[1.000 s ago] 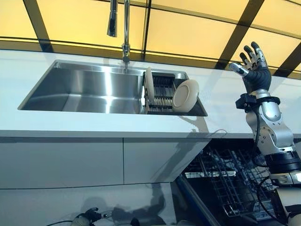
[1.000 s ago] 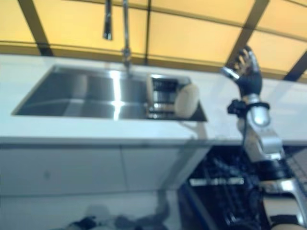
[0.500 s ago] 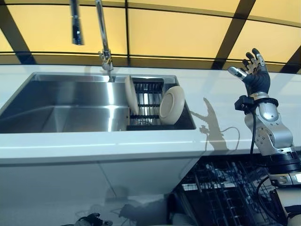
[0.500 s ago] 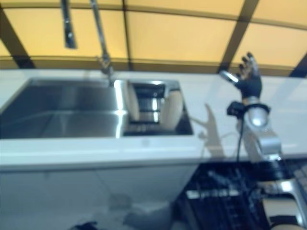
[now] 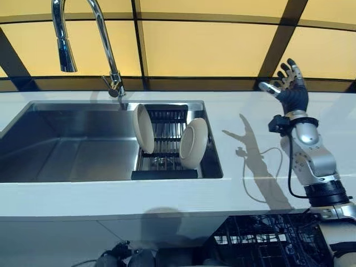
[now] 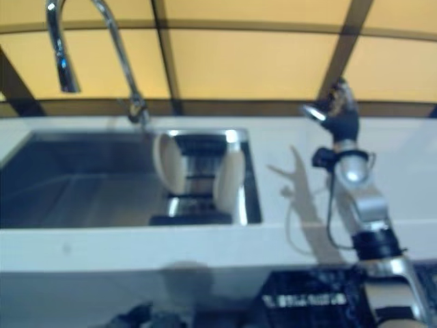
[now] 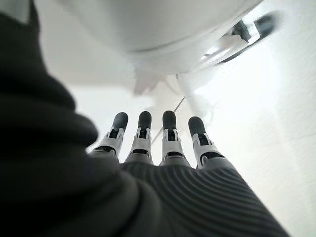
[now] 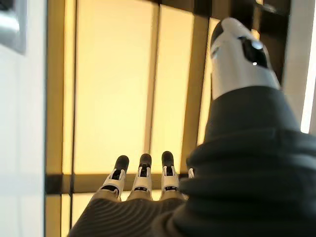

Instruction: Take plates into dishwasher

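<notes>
Two cream plates stand on edge in a black rack [image 5: 167, 161] at the right end of the steel sink [image 5: 67, 150]: one upright plate [image 5: 143, 128] and one leaning plate [image 5: 192, 143]. My right hand [image 5: 290, 92] is raised above the white counter [image 5: 245, 161], well to the right of the plates, fingers straight and spread, holding nothing. Its fingers [image 8: 141, 178] point at the yellow wall in the right wrist view. My left hand [image 7: 163, 148] hangs low with straight fingers, empty. The open dishwasher's wire rack [image 5: 261, 245] shows below the counter's edge.
A tall curved tap [image 5: 83, 33] rises behind the sink. A yellow panelled wall [image 5: 206, 44] with dark bars backs the counter. White cabinet fronts [image 5: 111, 233] lie below the counter at the left.
The camera has moved closer, so the sink looks deeper and less of the dishwasher shows. My right hand stays raised and open over the counter. The plates have not moved.
</notes>
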Available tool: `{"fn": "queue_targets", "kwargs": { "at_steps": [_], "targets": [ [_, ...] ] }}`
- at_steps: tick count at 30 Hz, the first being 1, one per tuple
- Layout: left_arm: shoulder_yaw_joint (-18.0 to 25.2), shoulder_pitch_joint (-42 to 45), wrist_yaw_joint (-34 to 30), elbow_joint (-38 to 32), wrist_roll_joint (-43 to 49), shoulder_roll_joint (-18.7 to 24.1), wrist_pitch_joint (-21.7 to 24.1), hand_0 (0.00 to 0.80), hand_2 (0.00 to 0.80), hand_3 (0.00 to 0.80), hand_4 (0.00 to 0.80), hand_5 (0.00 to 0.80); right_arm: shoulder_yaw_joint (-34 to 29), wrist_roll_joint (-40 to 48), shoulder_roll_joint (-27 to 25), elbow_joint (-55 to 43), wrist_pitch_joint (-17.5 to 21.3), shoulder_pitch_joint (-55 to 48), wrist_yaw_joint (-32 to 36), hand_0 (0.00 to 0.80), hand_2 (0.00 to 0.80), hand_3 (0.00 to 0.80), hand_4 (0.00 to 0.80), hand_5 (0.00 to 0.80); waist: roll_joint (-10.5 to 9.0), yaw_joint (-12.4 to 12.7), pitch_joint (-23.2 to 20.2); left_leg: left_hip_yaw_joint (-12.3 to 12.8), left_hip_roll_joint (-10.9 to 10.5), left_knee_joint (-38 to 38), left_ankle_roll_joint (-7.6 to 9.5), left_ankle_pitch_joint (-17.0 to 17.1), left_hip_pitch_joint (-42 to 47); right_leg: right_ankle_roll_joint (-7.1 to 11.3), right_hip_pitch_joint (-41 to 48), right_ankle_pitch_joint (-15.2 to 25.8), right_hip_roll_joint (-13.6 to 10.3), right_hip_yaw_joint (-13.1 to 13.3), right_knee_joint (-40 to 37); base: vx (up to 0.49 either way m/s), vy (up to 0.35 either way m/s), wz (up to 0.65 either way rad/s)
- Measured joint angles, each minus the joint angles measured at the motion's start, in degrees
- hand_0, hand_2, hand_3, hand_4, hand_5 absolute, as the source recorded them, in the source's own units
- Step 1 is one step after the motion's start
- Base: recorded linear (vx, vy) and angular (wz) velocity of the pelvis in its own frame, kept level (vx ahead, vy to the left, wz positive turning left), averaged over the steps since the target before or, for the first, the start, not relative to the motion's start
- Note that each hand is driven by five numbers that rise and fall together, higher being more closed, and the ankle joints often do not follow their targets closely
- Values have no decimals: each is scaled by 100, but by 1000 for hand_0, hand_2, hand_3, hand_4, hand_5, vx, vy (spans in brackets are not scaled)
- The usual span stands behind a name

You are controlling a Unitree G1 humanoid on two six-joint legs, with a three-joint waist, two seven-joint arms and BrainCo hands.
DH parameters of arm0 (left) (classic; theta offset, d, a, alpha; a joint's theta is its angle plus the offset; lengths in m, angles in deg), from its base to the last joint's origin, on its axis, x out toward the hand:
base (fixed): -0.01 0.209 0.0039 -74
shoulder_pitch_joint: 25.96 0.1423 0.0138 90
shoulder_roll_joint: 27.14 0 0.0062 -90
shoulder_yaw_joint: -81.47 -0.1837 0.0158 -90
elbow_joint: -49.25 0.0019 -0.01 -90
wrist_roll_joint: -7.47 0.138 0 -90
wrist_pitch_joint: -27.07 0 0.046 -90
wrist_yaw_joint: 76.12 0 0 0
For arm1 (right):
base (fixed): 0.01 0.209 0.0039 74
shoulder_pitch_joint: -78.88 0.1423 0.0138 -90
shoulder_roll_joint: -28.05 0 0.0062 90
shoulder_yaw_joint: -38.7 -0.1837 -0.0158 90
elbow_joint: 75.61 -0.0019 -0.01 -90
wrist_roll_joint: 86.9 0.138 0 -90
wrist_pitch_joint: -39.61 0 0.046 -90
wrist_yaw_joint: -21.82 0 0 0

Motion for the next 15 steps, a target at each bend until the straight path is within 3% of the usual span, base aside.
{"fn": "queue_targets", "kwargs": {
  "at_steps": [2, 3, 4, 7, 11, 12, 15],
  "targets": [
    [-195, -2, -21, -58, 0, -22, -85, 0, 0, 0, 0, 0, 17, -7, -9, 4, -91, -7, -68, 0, 0, 0, 0, 0, 175, 25, 37, 26, -10, -1410, 69, 265, 421, 205, 149, -47, 62, -80, -18, 125, 114, 13],
    [-200, 25, -21, -81, 0, -17, -110, 0, 0, 0, 0, 0, 41, -3, -1, 9, -113, -24, -85, 0, 0, 0, 0, 0, 163, 32, 49, -5, -12, -1444, 69, 359, 463, 253, 173, -66, 46, -48, -19, 119, 206, -20],
    [-192, 136, -21, -149, -2, 3, -195, 0, 0, 0, 0, 0, 119, 16, 4, -3, -163, -32, -77, 0, 0, 0, 0, 0, 95, 159, 0, -9, -180, -1506, 120, 406, 578, 316, 201, -110, -80, 33, -21, 96, 197, -29],
    [-189, 161, -20, -179, -1, 95, -312, 0, 0, 0, 0, 0, 108, 30, 18, -3, -160, -43, 35, 0, 0, 0, 0, 0, -63, 161, -119, 32, -434, -2032, 326, 690, 865, 406, 254, -191, -298, 28, -10, 87, 190, -1],
    [-242, 277, -43, -375, 0, 348, -507, 0, 0, 0, 0, 0, 52, 88, 42, -79, -201, -166, 143, 0, 0, 0, 0, 0, -145, 161, -198, 92, -512, -2365, 544, 961, 1051, 627, 272, -225, -357, 32, 6, 32, 139, -5],
    [-290, 300, -55, -371, 1, 383, -572, 0, 0, 0, 0, 0, 48, 88, 42, -79, -206, -215, 172, 0, 0, 0, 0, 0, -146, 154, -199, 100, -505, -2367, 547, 944, 1060, 736, 271, -169, -354, 17, 19, -17, 121, -13],
    [-308, 374, -52, -360, -3, 375, -650, 0, 0, 0, 0, 0, 49, 91, 61, -63, -226, -307, 188, 0, 0, 0, 0, 0, -125, 159, -201, 203, -459, -2365, 499, 938, 1082, 738, 246, -144, -274, 3, 21, -29, 81, -19]
  ]
}}
